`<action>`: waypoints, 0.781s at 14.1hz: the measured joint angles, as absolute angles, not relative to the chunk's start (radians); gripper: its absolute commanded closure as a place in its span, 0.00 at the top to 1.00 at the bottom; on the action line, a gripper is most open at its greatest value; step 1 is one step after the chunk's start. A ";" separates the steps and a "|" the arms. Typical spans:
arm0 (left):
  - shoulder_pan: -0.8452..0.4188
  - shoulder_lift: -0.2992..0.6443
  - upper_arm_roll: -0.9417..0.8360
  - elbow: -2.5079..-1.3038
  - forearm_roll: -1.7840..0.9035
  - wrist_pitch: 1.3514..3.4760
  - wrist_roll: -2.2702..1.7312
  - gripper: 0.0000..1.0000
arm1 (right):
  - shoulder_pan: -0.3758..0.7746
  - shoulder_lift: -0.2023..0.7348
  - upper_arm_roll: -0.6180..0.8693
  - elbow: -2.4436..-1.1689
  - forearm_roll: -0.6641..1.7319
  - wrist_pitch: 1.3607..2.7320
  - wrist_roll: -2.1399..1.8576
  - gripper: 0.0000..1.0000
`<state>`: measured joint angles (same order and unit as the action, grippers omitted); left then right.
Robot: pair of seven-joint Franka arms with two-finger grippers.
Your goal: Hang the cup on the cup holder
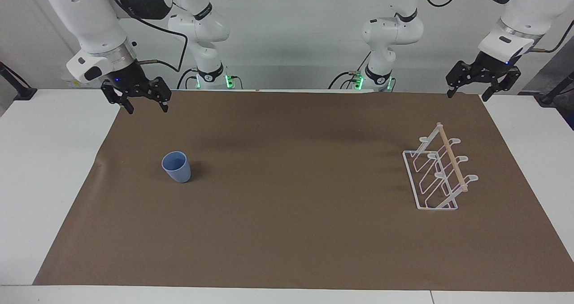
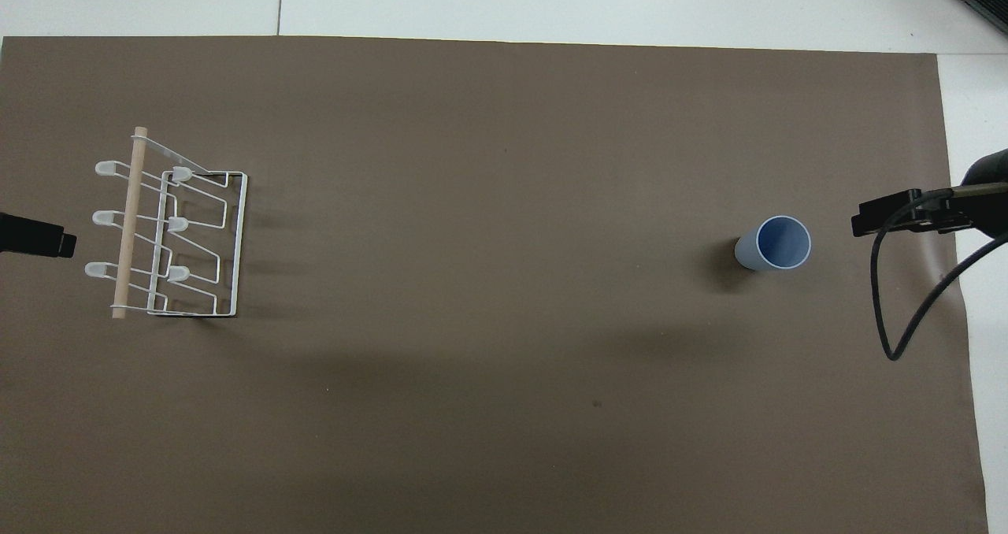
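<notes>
The light-blue cup (image 1: 176, 167) (image 2: 774, 244) stands upright, mouth up, on the brown mat toward the right arm's end of the table. The white wire cup holder (image 1: 439, 174) (image 2: 177, 235) with its wooden dowel stands toward the left arm's end, its prongs bare. My right gripper (image 1: 146, 106) hangs open and holds nothing, above the right arm's end of the mat. My left gripper (image 1: 466, 95) hangs open and holds nothing, above the left arm's end of the mat. In the overhead view only a tip of the left gripper shows, but more of the right gripper (image 2: 870, 224).
A brown mat (image 1: 287, 196) covers most of the white table (image 1: 49, 151). A black cable (image 2: 906, 298) hangs from the right arm above the mat's edge. Both arm bases stand at the robots' end of the table.
</notes>
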<state>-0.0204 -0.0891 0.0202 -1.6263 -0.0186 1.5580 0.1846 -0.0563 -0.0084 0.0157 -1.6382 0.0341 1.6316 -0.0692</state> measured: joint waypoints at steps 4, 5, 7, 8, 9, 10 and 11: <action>-0.020 -0.089 0.021 -1.626 -0.019 1.558 0.185 1.00 | -0.057 -0.012 0.015 -1.645 0.034 1.632 -0.069 1.00; -0.020 -0.089 0.021 -1.626 -0.019 1.558 0.185 1.00 | -0.058 -0.014 0.015 -1.647 0.034 1.632 -0.069 1.00; -0.020 -0.089 0.021 -1.626 -0.019 1.558 0.185 1.00 | -0.068 -0.016 0.014 -1.648 0.034 1.632 -0.069 1.00; -0.020 -0.089 0.021 -1.626 -0.019 1.558 0.185 1.00 | -0.074 -0.017 0.013 -1.649 0.034 1.632 -0.069 1.00; -0.020 -0.089 0.021 -1.626 -0.019 1.558 0.185 1.00 | -0.076 -0.017 0.013 -1.649 0.034 1.632 -0.069 1.00; -0.020 -0.089 0.021 -1.626 -0.019 1.558 0.185 1.00 | -0.076 -0.017 0.013 -1.649 0.034 1.632 -0.069 1.00; -0.020 -0.089 0.021 -1.626 -0.019 1.558 0.185 1.00 | -0.076 -0.017 0.013 -1.649 0.034 1.632 -0.069 1.00</action>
<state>-0.0204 -0.0891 0.0208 -1.6263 -0.0186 1.5579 0.1846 -0.0763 -0.0166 0.0130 -1.6489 0.0341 1.6316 -0.0690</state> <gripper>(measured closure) 0.000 0.000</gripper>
